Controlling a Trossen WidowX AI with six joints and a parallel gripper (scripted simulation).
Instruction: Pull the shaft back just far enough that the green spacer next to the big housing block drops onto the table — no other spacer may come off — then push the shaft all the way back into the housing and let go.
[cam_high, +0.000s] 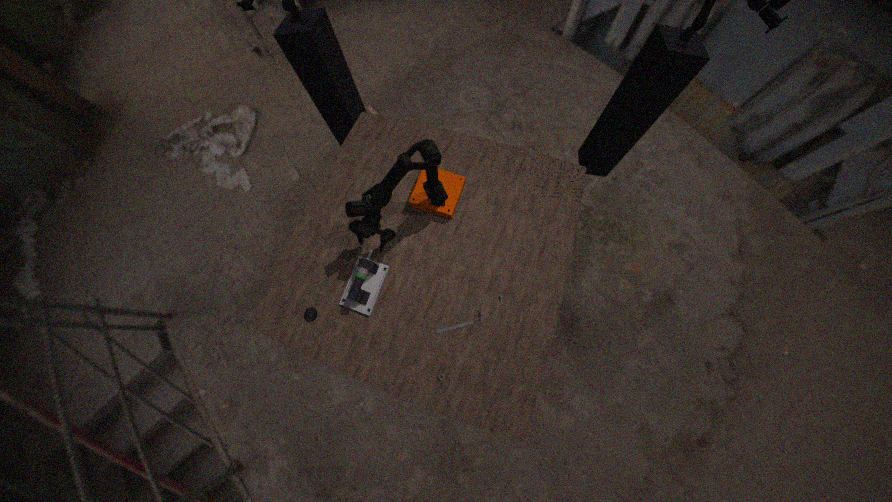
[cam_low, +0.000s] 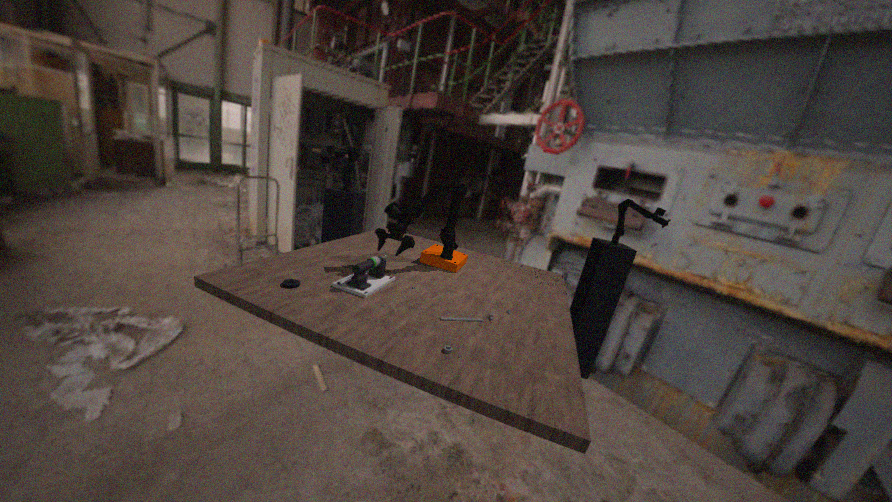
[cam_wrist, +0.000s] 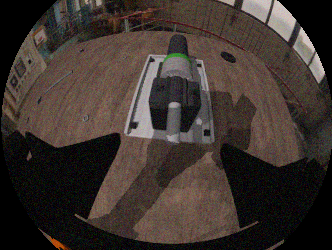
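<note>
A white base plate (cam_high: 377, 287) (cam_low: 374, 287) (cam_wrist: 137, 107) carries a big dark housing block (cam_high: 358, 293) (cam_low: 360, 278) at its far end and a dark support block (cam_wrist: 159, 107) nearer the arm. The green spacer (cam_high: 361, 275) (cam_low: 375, 259) (cam_wrist: 176, 58) sits on the shaft line against the housing side, with grey spacer material (cam_wrist: 176, 67) beside it towards the support. The light grey shaft end (cam_wrist: 173, 120) sticks out of the support towards me. My gripper (cam_high: 371, 246) (cam_low: 390, 251) (cam_wrist: 172, 144) is open and empty, its fingers apart, above and short of the shaft end. The shaft inside the housing is hidden.
A black disc (cam_high: 310, 314) (cam_low: 290, 283) (cam_wrist: 228, 57) lies beyond the plate. A long grey tool (cam_high: 455, 326) (cam_low: 461, 319) (cam_wrist: 55, 83) and a nut (cam_high: 440, 376) (cam_low: 446, 349) lie on the wooden table. The orange arm base (cam_high: 454, 187) (cam_low: 436, 257) stands behind the gripper.
</note>
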